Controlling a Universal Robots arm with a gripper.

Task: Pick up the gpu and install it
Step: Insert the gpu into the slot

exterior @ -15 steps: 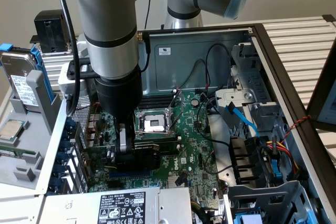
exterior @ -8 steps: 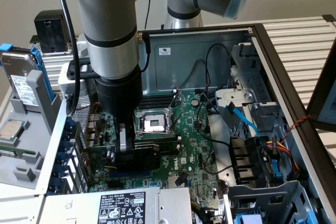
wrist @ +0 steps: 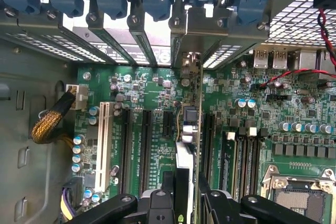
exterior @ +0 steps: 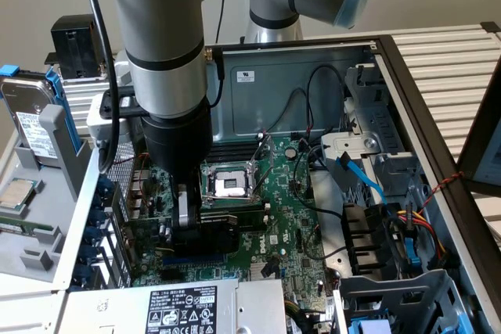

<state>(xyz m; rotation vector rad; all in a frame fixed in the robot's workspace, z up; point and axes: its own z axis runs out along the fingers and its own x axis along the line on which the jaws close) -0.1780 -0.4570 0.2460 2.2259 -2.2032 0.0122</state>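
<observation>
The gripper [exterior: 185, 224] is down inside the open case, its jaws closed on the gpu [exterior: 205, 234], which stands on edge over the motherboard [exterior: 286, 224] near the expansion slots [wrist: 144, 150]. The card's long axis runs along the slots, bracket end toward the rear slot covers [wrist: 131, 35]. If its edge sits slightly off the slot, pressing could jam or flex it.
</observation>
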